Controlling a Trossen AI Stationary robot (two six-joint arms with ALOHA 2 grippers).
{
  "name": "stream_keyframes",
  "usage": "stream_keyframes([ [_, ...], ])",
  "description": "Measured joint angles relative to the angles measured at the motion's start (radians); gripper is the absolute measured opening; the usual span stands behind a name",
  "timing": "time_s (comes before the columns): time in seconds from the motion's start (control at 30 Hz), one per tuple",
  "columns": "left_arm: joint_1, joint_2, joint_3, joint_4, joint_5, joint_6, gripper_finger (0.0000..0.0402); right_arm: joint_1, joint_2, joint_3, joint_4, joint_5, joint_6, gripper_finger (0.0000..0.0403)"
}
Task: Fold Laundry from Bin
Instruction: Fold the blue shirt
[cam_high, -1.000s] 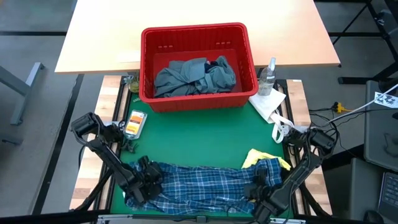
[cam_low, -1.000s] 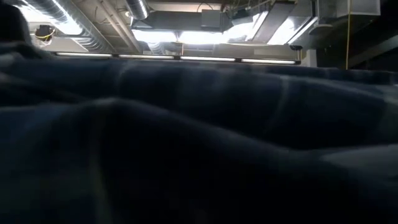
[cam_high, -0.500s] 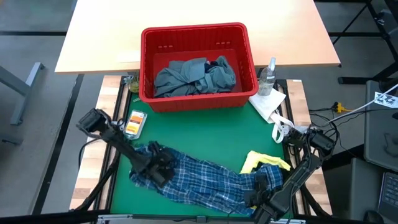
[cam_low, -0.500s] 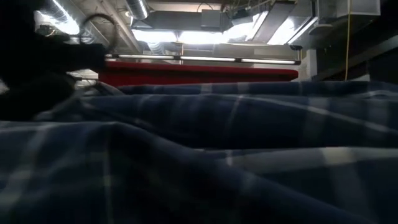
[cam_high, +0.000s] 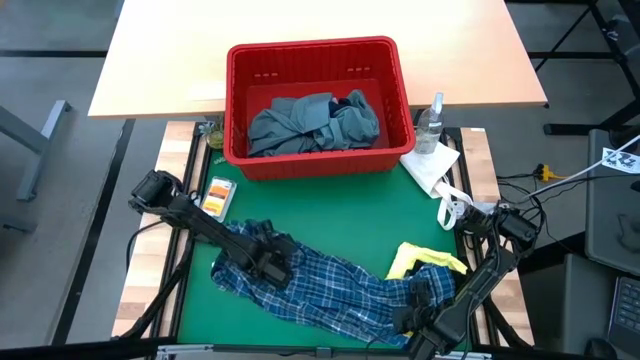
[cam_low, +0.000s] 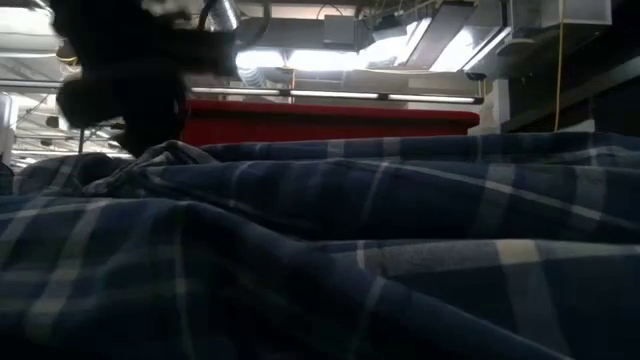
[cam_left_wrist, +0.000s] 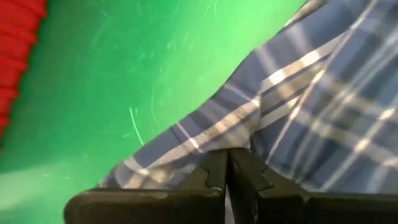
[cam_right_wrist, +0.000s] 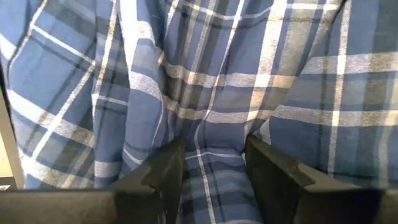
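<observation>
The blue-white plaid shirt lies crumpled in a slanting band across the near part of the green mat. It also fills the foreground of the low view. My left gripper is shut on the shirt's left part, and my right gripper is closed on its right end. A small yellow garment lies beside that right end. The red bin stands at the far side. In it lie a grey-blue garment and a dark navy one. My left gripper pinches a bunched fold of the shirt's left part between its two fingers. It comes slanting down from the table's left. The cloth rises to a small peak at the fingers, and the rest lies on the mat. My right gripper points down from above and holds a gathered ridge of the shirt's right end between its two fingers, which stand somewhat apart. Pleats run together into the gap. The cloth around the fingers rests on the mat.
A spray bottle and a white paper towel sit right of the bin. A small orange-and-white packet lies at the mat's left edge. Bare mat lies between the bin and the shirt.
My left gripper has risen a little and moved toward the far edge and the table's middle, staying shut. It has carried the shirt's left part with it. The shirt lay straight along the near edge and now slants; its right end has stayed put at the right gripper.
</observation>
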Motion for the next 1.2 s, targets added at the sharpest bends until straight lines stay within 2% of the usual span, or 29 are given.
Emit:
stream_keyframes([
  [0.13, -0.017, 0.000, 0.107, -0.119, 0.013, 0.014, 0.0000, 0.000, 0.000, 0.000, 0.000, -0.005, 0.000, 0.0170],
  [0.23, -0.035, 0.000, 0.185, -0.149, 0.036, 0.028, 0.0000, 0.000, 0.000, 0.011, -0.011, -0.008, -0.001, 0.0170],
  [0.4, -0.071, 0.000, 0.268, -0.044, 0.043, 0.037, 0.0000, 0.001, 0.000, 0.095, -0.062, -0.004, -0.038, 0.0170],
  [0.53, -0.107, 0.000, 0.271, 0.161, 0.045, 0.150, 0.0012, 0.001, 0.000, 0.174, -0.109, 0.011, -0.086, 0.0170],
  [0.67, -0.139, 0.000, 0.272, 0.285, 0.045, 0.238, 0.0046, 0.002, 0.000, 0.238, -0.110, -0.007, -0.122, 0.0170],
  [0.97, -0.166, 0.000, 0.250, 0.297, 0.045, 0.238, 0.0137, 0.051, 0.002, 0.277, -0.002, -0.045, -0.126, 0.0170],
  [1.2, -0.175, 0.000, 0.201, 0.295, 0.045, 0.183, 0.0172, 0.123, 0.061, 0.277, 0.054, -0.059, -0.124, 0.0170],
])
